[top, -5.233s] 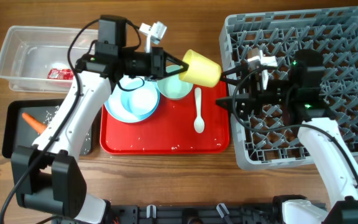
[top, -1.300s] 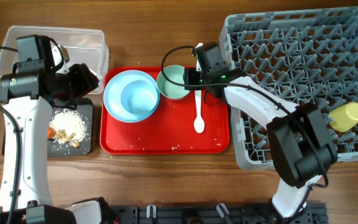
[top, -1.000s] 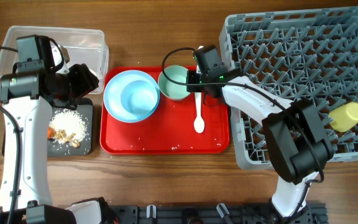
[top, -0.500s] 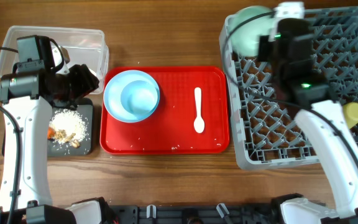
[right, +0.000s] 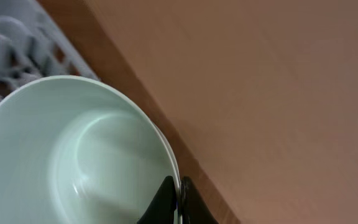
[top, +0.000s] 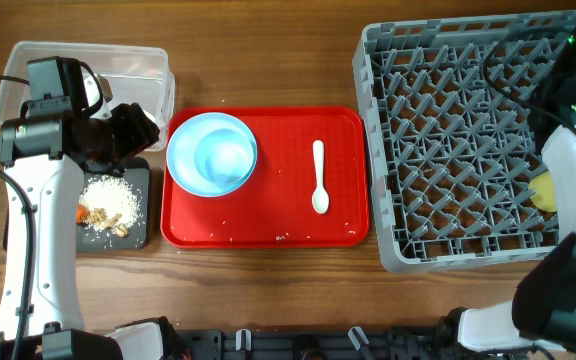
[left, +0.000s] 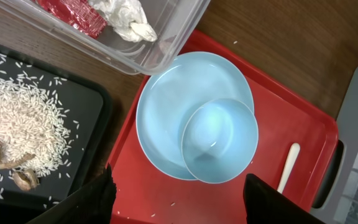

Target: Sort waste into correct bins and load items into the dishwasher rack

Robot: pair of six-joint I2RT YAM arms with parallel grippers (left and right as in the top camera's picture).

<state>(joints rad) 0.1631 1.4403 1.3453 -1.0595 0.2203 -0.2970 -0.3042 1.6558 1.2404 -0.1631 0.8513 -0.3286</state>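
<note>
Overhead, the left arm hangs where the clear tub (top: 28,75) meets the black tray (top: 140,236), but its dark bulk hides the fingers; the wrist camera settles it: the left gripper (left: 179,186) has its jaws well apart, nothing between them, poised above the near rim of the light blue plate (left: 166,118). That same view shows the light blue bowl (left: 219,140) sitting in the plate, off toward one side; both rest on the red tray (top: 278,210), with the white spoon (top: 318,177) lying apart to their right. Only the wrist view looks into the tub; a red wrapper (left: 73,14) and a white tissue (left: 124,15) lie together by its wall. Rice (left: 20,127) is spread over the black tray; from above an orange carrot (top: 80,212) end peeps out beside it.

On the other side, the overhead gives just the right arm running up the frame's edge past the dishwasher rack (top: 438,130), half covering the yellow cup (top: 540,190) lying in it; no bowl shows there. The right wrist view supplies it; the right gripper (right: 180,200) is pinched tight on the rim of the mint-green bowl (right: 73,155), which is held up with a rack corner and the bare table (right: 278,93) behind it.
</note>
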